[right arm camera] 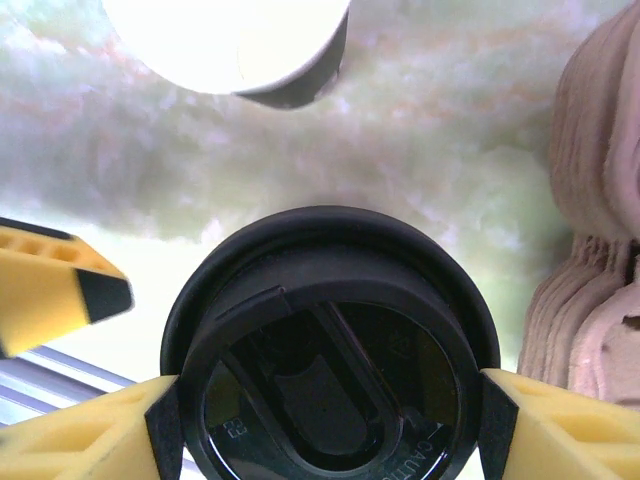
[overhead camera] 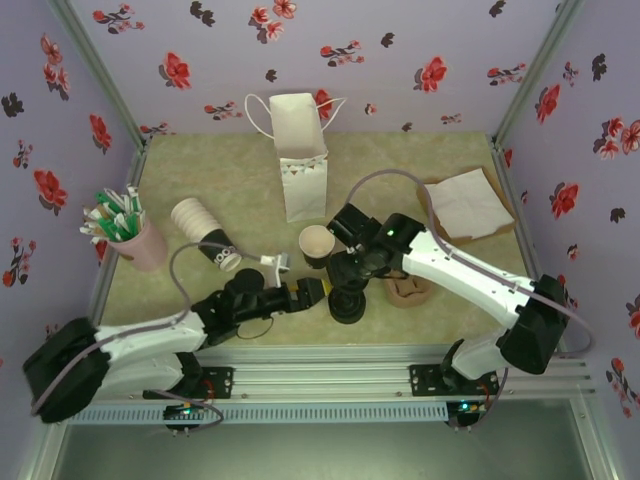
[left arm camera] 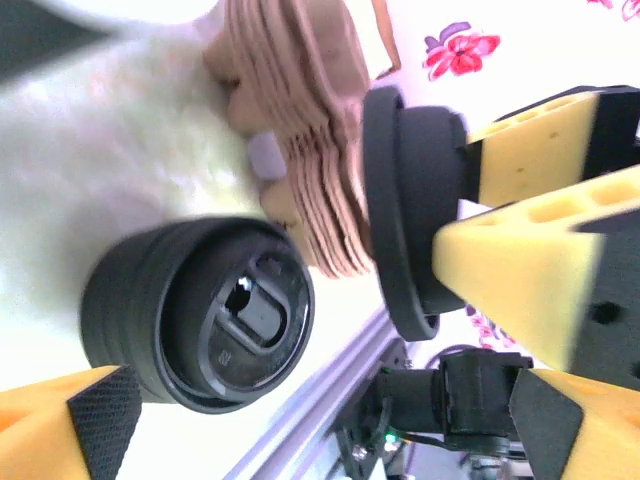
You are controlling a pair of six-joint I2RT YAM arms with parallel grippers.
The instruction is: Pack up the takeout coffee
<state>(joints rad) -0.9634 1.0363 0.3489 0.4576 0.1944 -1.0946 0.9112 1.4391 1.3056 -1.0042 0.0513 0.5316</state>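
Obs: takeout coffee cup [overhead camera: 317,244] stands upright at centre of the top view, mouth open, no lid on it. It sits just below the white paper bag [overhead camera: 298,152] and above both grippers' fingers, touching neither. Side lettering is not legible. I cannot tell whether it holds liquid.

Right gripper [right arm camera: 325,420]: fingers clamped on the rim of one black lid [left arm camera: 405,200], one finger on each side. The lid is carried close beside the lid stack [left arm camera: 190,310] on the table [overhead camera: 450,160].

Left gripper [overhead camera: 310,291]: fingers spread wide with nothing between the pads, aimed at the lid stack from the left of the frame.

Brown pulp carriers [overhead camera: 408,290] lie just right of the stack.

Handling, judged:
- The cup is likely light, with a thin paper wall that dents under a hard squeeze. The rolled rim is the stiffest band.
- Best hold is on the side wall just under the rim, with light pressure, keeping it vertical.
- While uncapped it would tip or spill easily.
- The lid is stiff, smooth plastic. An edge grip suits it, and it needs even downward pressure to seat.
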